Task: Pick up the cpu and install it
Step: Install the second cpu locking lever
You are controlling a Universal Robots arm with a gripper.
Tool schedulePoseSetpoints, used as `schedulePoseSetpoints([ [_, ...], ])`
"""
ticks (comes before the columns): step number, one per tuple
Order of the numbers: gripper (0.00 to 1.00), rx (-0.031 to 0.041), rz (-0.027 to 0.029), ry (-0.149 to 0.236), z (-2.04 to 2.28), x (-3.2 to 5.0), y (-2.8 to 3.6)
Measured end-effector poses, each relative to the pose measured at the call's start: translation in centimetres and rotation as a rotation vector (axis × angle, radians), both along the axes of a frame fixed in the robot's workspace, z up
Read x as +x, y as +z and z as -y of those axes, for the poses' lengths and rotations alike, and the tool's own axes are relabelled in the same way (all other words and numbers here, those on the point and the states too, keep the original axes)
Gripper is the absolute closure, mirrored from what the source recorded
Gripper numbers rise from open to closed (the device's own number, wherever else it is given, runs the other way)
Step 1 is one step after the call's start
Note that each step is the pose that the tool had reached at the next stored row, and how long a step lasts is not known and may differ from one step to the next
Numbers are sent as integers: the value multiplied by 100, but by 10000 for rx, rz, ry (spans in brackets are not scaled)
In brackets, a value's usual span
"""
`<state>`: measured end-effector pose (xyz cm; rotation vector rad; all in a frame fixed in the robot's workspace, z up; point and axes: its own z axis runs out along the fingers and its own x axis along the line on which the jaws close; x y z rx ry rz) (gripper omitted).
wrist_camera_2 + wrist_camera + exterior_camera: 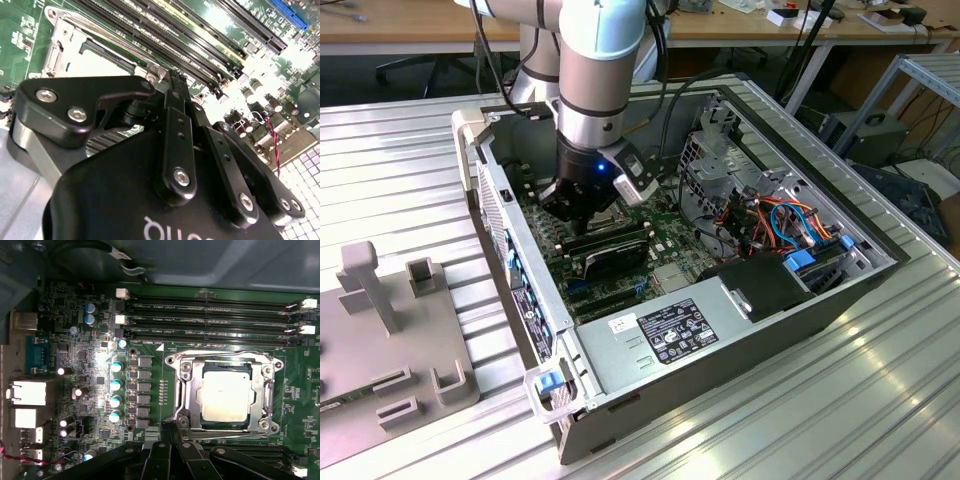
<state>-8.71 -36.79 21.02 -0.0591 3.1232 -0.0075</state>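
cpu [224,396]: silvery-tan | motherboard [150,390]: green | tool [172,95]: black | socket frame [186,390]: silver

Ribbed metal tabletop [880,400]; wooden benches [420,25] behind; perhaps a metal shelf rack [930,75] alongside

One cpu [224,395] sits in one metal-framed socket [182,390] in the first wrist view. Beside it run four memory slots [210,315], with a row of five teal-topped capacitors [116,385] close by. The exterior view shows one open computer case [720,340], one robot arm [603,80] with one gripper [582,210], and one grey fixture plate [390,350]
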Motion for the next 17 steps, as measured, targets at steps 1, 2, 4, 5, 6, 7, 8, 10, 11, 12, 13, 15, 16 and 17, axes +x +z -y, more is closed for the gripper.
schedulePoseSetpoints([
  [1, 89, 1, 1, 0, 0, 29, -1],
  [2, 89, 1, 1, 2, 0, 61, -1],
  [4, 89, 1, 1, 1, 0, 126, 0],
  [5, 89, 1, 1, 0, 0, 153, 0],
  [6, 89, 1, 0, 1, 0, 187, 0],
  [7, 89, 0, 0, 2, 0, 223, 0],
  [8, 89, 0, 1, 0, 0, 247, 0],
  [10, 89, 0, 1, 1, 1, 286, 0],
  [11, 89, -1, -1, 2, 1, 300, 2],
  [12, 89, 0, 0, 1, -1, 302, 12],
  [13, 89, 0, 0, 1, -1, 302, 24],
  [15, 89, 1, 0, 2, -4, 303, 61],
  [16, 89, 1, 1, 3, -5, 303, 84],
  [17, 89, 1, 0, 2, -7, 303, 120],
])
